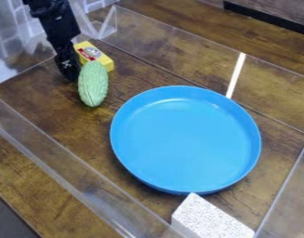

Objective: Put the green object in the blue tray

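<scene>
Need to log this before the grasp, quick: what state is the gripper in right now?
Gripper: open, holding nothing, low at the far end of the green object.

Single high oblique view over table [179,46]

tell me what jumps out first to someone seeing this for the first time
The big bright blue tray dominates the middle of the dark wooden table, and nothing lies in it. At upper left the black end effector hangs open right by the upper end of the green object, with a small yellow block just behind. A white speckled sponge sits at the bottom edge.
</scene>
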`<state>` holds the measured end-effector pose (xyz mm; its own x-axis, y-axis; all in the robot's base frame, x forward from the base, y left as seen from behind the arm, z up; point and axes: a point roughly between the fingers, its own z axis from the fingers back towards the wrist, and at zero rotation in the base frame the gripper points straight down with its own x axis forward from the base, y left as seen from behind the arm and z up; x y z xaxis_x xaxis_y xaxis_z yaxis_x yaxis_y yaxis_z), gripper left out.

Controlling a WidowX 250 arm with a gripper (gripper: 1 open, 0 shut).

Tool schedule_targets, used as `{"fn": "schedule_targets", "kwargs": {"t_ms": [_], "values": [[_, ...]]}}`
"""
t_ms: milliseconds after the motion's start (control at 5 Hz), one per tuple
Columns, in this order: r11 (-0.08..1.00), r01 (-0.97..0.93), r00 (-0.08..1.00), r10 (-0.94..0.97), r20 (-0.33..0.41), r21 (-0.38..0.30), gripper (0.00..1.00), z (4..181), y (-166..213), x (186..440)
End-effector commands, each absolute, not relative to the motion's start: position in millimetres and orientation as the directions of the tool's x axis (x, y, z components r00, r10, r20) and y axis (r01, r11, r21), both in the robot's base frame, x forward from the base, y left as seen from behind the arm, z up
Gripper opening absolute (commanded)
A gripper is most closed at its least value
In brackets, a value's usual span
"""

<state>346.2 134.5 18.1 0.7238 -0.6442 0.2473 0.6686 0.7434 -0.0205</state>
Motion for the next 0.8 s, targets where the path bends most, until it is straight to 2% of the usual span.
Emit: {"fn": "schedule_targets", "kwargs": {"t_ms": [0,200,600], "values": [[0.764,0.646,0.740,-0.620,0.261,-0.017,1.00,25.8,138.5,343.4],[0.782,0.623,0.757,-0.597,0.267,-0.019,0.00,29.4,141.5,343.9],[0.780,0.625,0.756,-0.598,0.266,-0.024,0.00,32.5,145.9,345.9]]}}
